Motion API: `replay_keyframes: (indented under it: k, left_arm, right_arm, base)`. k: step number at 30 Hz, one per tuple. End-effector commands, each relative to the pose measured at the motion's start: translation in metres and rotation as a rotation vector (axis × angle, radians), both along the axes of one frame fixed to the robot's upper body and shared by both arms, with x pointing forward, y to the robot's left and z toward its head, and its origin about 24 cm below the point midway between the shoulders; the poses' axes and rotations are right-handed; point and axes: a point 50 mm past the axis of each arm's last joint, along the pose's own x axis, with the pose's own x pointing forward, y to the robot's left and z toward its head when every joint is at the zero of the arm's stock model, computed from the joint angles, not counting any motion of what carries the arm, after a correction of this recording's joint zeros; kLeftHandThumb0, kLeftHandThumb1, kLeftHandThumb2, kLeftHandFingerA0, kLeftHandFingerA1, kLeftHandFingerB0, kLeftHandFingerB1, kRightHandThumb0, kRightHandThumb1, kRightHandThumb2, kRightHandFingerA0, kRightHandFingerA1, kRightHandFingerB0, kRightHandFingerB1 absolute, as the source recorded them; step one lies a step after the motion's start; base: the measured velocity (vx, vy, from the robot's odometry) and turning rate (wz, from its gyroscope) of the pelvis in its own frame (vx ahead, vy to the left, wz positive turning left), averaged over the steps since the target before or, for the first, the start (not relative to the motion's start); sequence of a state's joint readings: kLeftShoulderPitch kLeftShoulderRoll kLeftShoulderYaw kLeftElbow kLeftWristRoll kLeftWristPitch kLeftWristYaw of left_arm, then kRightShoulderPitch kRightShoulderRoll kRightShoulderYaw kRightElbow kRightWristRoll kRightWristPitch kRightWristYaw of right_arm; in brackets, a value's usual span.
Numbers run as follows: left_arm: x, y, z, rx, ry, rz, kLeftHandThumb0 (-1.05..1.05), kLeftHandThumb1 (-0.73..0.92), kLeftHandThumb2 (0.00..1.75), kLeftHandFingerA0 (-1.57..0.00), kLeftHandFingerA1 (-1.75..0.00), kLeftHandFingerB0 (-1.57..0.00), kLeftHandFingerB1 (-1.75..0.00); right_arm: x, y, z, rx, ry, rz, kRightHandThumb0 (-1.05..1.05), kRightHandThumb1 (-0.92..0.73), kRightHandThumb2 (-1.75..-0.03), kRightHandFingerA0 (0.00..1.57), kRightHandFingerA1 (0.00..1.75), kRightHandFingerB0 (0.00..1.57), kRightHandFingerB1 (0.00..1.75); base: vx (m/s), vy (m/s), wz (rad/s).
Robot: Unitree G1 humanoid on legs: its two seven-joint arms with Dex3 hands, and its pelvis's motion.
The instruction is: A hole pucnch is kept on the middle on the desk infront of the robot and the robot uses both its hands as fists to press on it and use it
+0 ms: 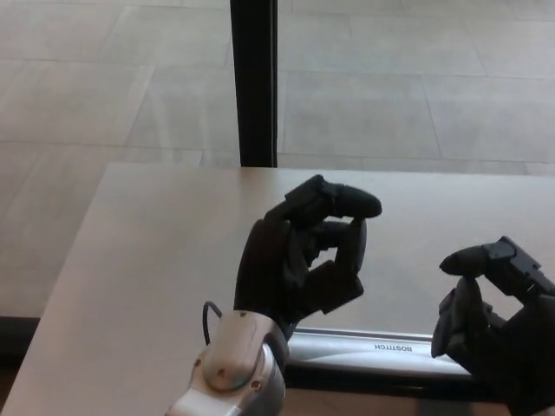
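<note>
The silver hole punch (381, 348) with a black base lies along the near edge of the desk (156, 260), lettered BOSTITCH on its lever. My left hand (299, 260) hovers over its left end with the fingers curled into a loose fist, holding nothing. At the lower right, my right hand (494, 321) hangs above the punch's right end, its fingers curled in too. Both hands hide the ends of the punch. Neither fist touches the lever.
A black vertical post (255, 82) rises behind the desk's far edge. Beyond it lies a grey tiled floor (408, 95). The desk's left edge runs diagonally from the far corner toward the lower left.
</note>
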State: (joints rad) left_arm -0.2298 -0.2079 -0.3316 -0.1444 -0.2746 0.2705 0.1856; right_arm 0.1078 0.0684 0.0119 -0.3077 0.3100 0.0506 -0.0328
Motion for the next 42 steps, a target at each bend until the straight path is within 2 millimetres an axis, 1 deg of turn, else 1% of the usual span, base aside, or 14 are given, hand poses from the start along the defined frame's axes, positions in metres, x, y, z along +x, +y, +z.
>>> replay_keyframes:
  k: [1,5,6,10,11,15,17,20,28,31,36,39,41,42]
  left_arm:
    - [-0.021,-0.017,-0.024,-0.072,0.148,0.071,-0.34,0.76,0.89,-0.91,-1.75,-0.59,-1.55]
    - [-0.023,-0.016,-0.037,-0.062,0.150,0.136,-0.33,0.71,0.94,-0.94,-1.75,-0.69,-1.49]
    - [-0.026,-0.017,-0.046,-0.105,0.177,0.176,-0.34,0.71,0.94,-0.96,-1.75,-0.71,-1.47]
    - [-0.032,-0.022,-0.059,-0.141,0.191,0.265,-0.33,0.73,0.91,-0.95,-1.75,-0.67,-1.47]
    - [-0.035,-0.028,-0.067,-0.171,0.233,0.317,-0.37,0.80,0.81,-1.00,-1.75,-0.63,-1.50]
    - [-0.040,-0.043,-0.077,-0.170,0.261,0.406,-0.38,0.74,0.87,-1.01,-1.75,-0.66,-1.46]
    - [-0.040,-0.049,-0.077,-0.181,0.260,0.424,-0.37,0.71,0.91,-1.02,-1.75,-0.68,-1.49]
    - [-0.038,-0.054,-0.074,-0.165,0.231,0.437,-0.39,0.73,0.89,-1.03,-1.75,-0.67,-1.53]
    - [-0.036,-0.065,-0.070,-0.139,0.199,0.488,-0.40,0.74,0.85,-1.00,-1.75,-0.68,-1.48]
    - [-0.036,-0.067,-0.070,-0.125,0.184,0.506,-0.37,0.70,0.93,-1.02,-1.75,-0.74,-1.45]
    - [-0.034,-0.069,-0.078,-0.100,0.184,0.513,-0.39,0.70,0.90,-0.99,-1.75,-0.74,-1.45]
    - [-0.032,-0.071,-0.079,-0.086,0.172,0.522,-0.38,0.69,0.89,-0.95,-1.75,-0.74,-1.47]
    - [-0.029,-0.072,-0.079,-0.042,0.134,0.517,-0.39,0.67,0.89,-0.97,-1.75,-0.74,-1.53]
    - [-0.027,-0.073,-0.079,0.014,0.109,0.515,-0.40,0.70,0.89,-0.98,-1.75,-0.72,-1.45]
  right_arm:
    - [-0.008,0.000,-0.008,-0.051,-0.028,-0.019,-0.42,-0.57,-1.08,1.14,1.75,0.76,1.63]
    - [-0.008,-0.002,-0.015,-0.070,-0.023,-0.020,-0.43,-0.57,-1.09,1.14,1.75,0.74,1.67]
    - [-0.006,-0.004,-0.018,-0.075,-0.016,-0.023,-0.42,-0.56,-1.11,1.14,1.75,0.74,1.68]
    - [-0.004,-0.005,-0.025,-0.109,-0.021,-0.053,-0.41,-0.55,-1.12,1.15,1.75,0.77,1.65]
    - [-0.003,-0.006,-0.030,-0.110,-0.021,-0.070,-0.41,-0.55,-1.10,1.13,1.75,0.78,1.62]
    - [0.003,-0.008,-0.043,-0.123,-0.018,-0.115,-0.43,-0.55,-1.08,1.14,1.75,0.81,1.58]
    - [0.005,-0.008,-0.050,-0.137,-0.003,-0.118,-0.38,-0.56,-1.12,1.13,1.75,0.80,1.61]
    - [0.006,-0.010,-0.058,-0.185,0.013,-0.122,-0.39,-0.59,-1.09,1.12,1.75,0.78,1.64]
    - [0.003,-0.013,-0.083,-0.238,0.061,-0.142,-0.40,-0.61,-1.06,1.08,1.75,0.80,1.67]
    - [0.003,-0.015,-0.090,-0.217,0.081,-0.149,-0.41,-0.62,-1.01,1.09,1.75,0.80,1.66]
    - [0.002,-0.020,-0.102,-0.211,0.105,-0.173,-0.40,-0.56,-1.08,1.04,1.75,0.81,1.66]
    - [0.003,-0.022,-0.106,-0.223,0.129,-0.187,-0.44,-0.57,-1.05,1.01,1.75,0.82,1.64]
    - [0.001,-0.027,-0.112,-0.240,0.147,-0.205,-0.40,-0.60,-1.01,1.03,1.75,0.81,1.62]
    - [-0.001,-0.029,-0.116,-0.265,0.162,-0.213,-0.42,-0.64,-0.94,1.02,1.75,0.82,1.61]
  base:
    - [0.00,0.000,0.00]
    - [0.00,0.000,0.00]
    - [0.00,0.000,0.00]
    - [0.00,0.000,0.00]
    - [0.00,0.000,0.00]
    - [0.00,0.000,0.00]
    - [0.00,0.000,0.00]
    - [0.00,0.000,0.00]
    - [0.00,0.000,0.00]
    - [0.00,0.000,0.00]
    - [0.00,0.000,0.00]
    - [0.00,0.000,0.00]
    - [0.00,0.000,0.00]
    - [0.00,0.000,0.00]
